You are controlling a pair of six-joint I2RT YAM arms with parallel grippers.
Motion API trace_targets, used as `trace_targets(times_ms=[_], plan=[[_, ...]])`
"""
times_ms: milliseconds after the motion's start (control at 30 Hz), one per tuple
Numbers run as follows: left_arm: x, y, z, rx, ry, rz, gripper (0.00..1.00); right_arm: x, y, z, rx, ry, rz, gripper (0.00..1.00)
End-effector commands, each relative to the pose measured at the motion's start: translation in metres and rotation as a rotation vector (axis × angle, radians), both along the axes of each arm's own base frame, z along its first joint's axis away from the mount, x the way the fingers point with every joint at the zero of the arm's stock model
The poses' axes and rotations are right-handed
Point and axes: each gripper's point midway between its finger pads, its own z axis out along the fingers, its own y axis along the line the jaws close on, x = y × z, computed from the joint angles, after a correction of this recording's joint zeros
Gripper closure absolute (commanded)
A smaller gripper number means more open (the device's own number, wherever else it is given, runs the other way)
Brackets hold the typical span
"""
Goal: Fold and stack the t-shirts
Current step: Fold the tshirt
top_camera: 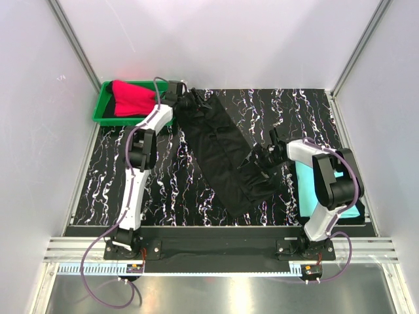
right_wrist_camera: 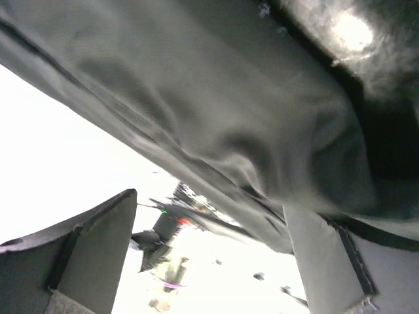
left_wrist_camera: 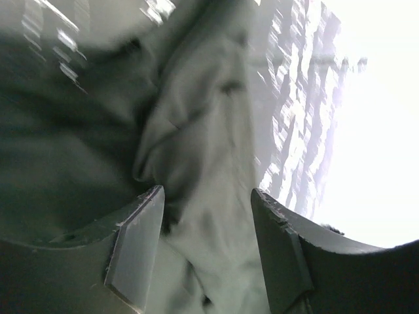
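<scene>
Turquoise t-shirt (top_camera: 302,186) mostly under right arm (top_camera: 330,176), red t-shirt (top_camera: 134,97) half hidden

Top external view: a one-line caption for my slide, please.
Black t-shirt lies diagonally between left gripper and right gripper; red shirt in green tray, turquoise shirt at right.

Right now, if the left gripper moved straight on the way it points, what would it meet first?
Most likely the black t-shirt: its bunched cloth lies right ahead of the partly open left gripper, though depth is unclear.
</scene>
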Motion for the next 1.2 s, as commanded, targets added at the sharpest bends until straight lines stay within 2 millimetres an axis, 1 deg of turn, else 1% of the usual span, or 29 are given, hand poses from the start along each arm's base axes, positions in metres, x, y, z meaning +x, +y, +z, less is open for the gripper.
trace_targets(times_ms=[0, 33, 67, 133, 167, 233, 267, 300, 333, 367, 400, 433, 467, 500, 533, 567, 600, 633, 667, 700, 733, 767, 800, 833, 867, 933, 1000, 1100, 1167], plan=[[-0.026, -0.017, 0.108, -0.049, -0.147, -0.084, 0.4, 0.001, -0.018, 0.025, -0.131, -0.162, 0.175, 0.0], [-0.031, -0.016, 0.113, -0.037, -0.15, -0.092, 0.4, 0.003, -0.025, 0.034, -0.174, -0.228, 0.227, 0.0], [-0.04, -0.012, 0.124, -0.02, -0.146, -0.088, 0.39, -0.001, -0.036, 0.034, -0.24, -0.232, 0.242, 0.0], [-0.05, -0.008, 0.135, 0.001, -0.155, -0.1, 0.39, -0.001, -0.043, 0.046, -0.275, -0.301, 0.278, 0.0], [-0.056, -0.007, 0.149, 0.002, -0.172, -0.104, 0.39, -0.004, -0.047, 0.048, -0.293, -0.302, 0.289, 0.0], [-0.068, -0.004, 0.156, 0.018, -0.159, -0.117, 0.39, -0.003, -0.05, 0.055, -0.32, -0.344, 0.329, 0.0], [-0.075, -0.002, 0.174, 0.016, -0.186, -0.123, 0.39, -0.004, -0.049, 0.055, -0.324, -0.353, 0.347, 0.0], [-0.081, 0.0, 0.179, 0.029, -0.182, -0.124, 0.39, -0.005, -0.045, 0.055, -0.324, -0.359, 0.37, 0.0], [-0.088, 0.004, 0.178, 0.05, -0.183, -0.131, 0.39, -0.007, -0.036, 0.051, -0.326, -0.377, 0.444, 0.0], [-0.1, 0.007, 0.197, 0.057, -0.212, -0.133, 0.39, -0.009, -0.029, 0.048, -0.338, -0.384, 0.496, 0.0], [-0.107, 0.01, 0.201, 0.068, -0.218, -0.132, 0.39, -0.01, -0.022, 0.047, -0.346, -0.395, 0.544, 0.0], [-0.117, 0.015, 0.191, 0.091, -0.196, -0.135, 0.39, -0.005, -0.015, 0.045, -0.367, -0.412, 0.593, 0.0], [-0.131, 0.02, 0.208, 0.096, -0.224, -0.133, 0.39, -0.01, 0.0, 0.046, -0.367, -0.431, 0.652, 0.0], [-0.141, 0.025, 0.208, 0.112, -0.216, -0.131, 0.39, -0.011, 0.005, 0.044, -0.378, -0.439, 0.679, 0.0], [-0.156, 0.029, 0.192, 0.13, -0.181, -0.145, 0.39, -0.009, 0.01, 0.041, -0.39, -0.443, 0.707, 0.0], [-0.173, 0.033, 0.21, 0.13, -0.22, -0.147, 0.39, -0.013, 0.015, 0.037, -0.402, -0.442, 0.73, 0.0], [-0.183, 0.038, 0.209, 0.145, -0.226, -0.154, 0.39, -0.015, 0.014, 0.032, -0.427, -0.433, 0.744, 0.0], [-0.2, 0.042, 0.188, 0.16, -0.181, -0.166, 0.39, -0.019, 0.013, 0.025, -0.439, -0.417, 0.758, 0.0], [-0.215, 0.047, 0.201, 0.165, -0.215, -0.166, 0.39, -0.024, 0.012, 0.021, -0.45, -0.402, 0.768, 0.0], [-0.228, 0.051, 0.196, 0.176, -0.196, -0.17, 0.38, -0.031, 0.013, 0.017, -0.453, -0.392, 0.784, 0.0], [-0.244, 0.055, 0.175, 0.186, -0.147, -0.181, 0.38, -0.04, 0.009, 0.011, -0.457, -0.372, 0.794, 0.01], [-0.26, 0.058, 0.182, 0.177, -0.165, -0.188, 0.38, -0.043, 0.007, 0.008, -0.468, -0.369, 0.801, 0.01], [-0.271, 0.058, 0.177, 0.169, -0.151, -0.198, 0.38, -0.045, 0.004, 0.005, -0.492, -0.368, 0.808, 0.02], [-0.287, 0.062, 0.163, 0.174, -0.12, -0.197, 0.38, -0.051, -0.002, -0.003, -0.506, -0.351, 0.819, 0.04], [-0.295, 0.063, 0.156, 0.184, -0.11, -0.199, 0.38, -0.051, -0.006, -0.007, -0.519, -0.348, 0.82, 0.04], [-0.308, 0.071, 0.134, 0.213, -0.071, -0.177, 0.38, -0.057, -0.01, -0.017, -0.528, -0.322, 0.833, 0.05], [-0.31, 0.071, 0.127, 0.208, -0.06, -0.167, 0.39, -0.059, -0.005, -0.019, -0.526, -0.33, 0.831, 0.06], [-0.306, 0.071, 0.124, 0.212, -0.053, -0.158, 0.41, -0.066, -0.004, -0.026, -0.532, -0.295, 0.817, 0.06], [-0.296, 0.07, 0.126, 0.218, -0.057, -0.149, 0.41, -0.074, -0.002, -0.034, -0.527, -0.243, 0.794, 0.07]])
